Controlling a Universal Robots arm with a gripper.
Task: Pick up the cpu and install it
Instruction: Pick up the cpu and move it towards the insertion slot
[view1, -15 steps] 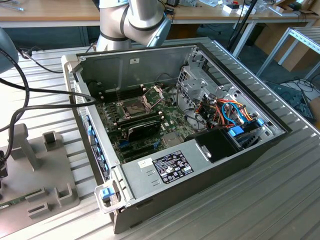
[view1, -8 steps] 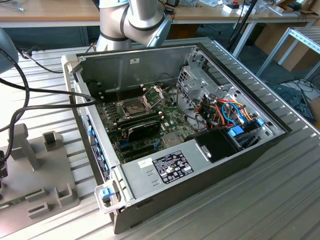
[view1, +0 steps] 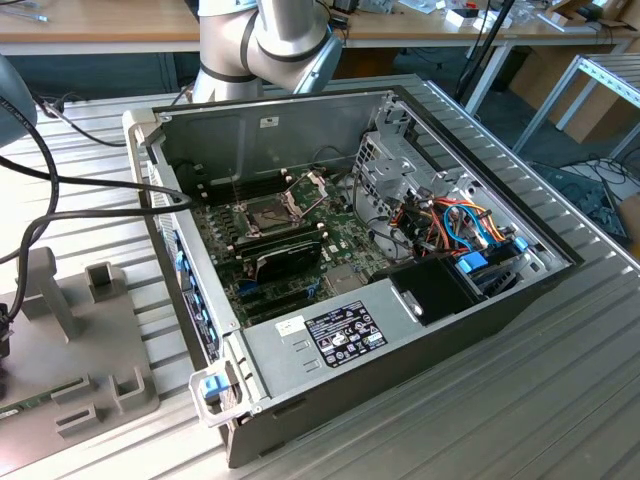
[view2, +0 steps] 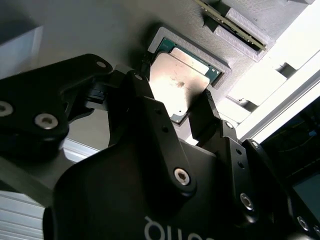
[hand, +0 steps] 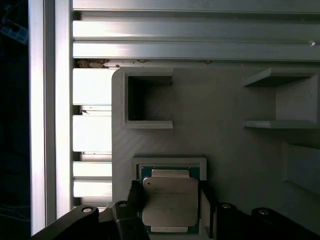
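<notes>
Two fingers (view2: 204, 116) grip the cpu (hand: 167, 200) in its grey holder (hand: 170, 161); a crooked squeeze might tip it.

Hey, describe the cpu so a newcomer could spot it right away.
Find the grey fixture plate on the ribbed aluminium table. In its shallow square nest lies the cpu: a flat silver-topped chip with green edges; the pocket beside it is empty.
</notes>
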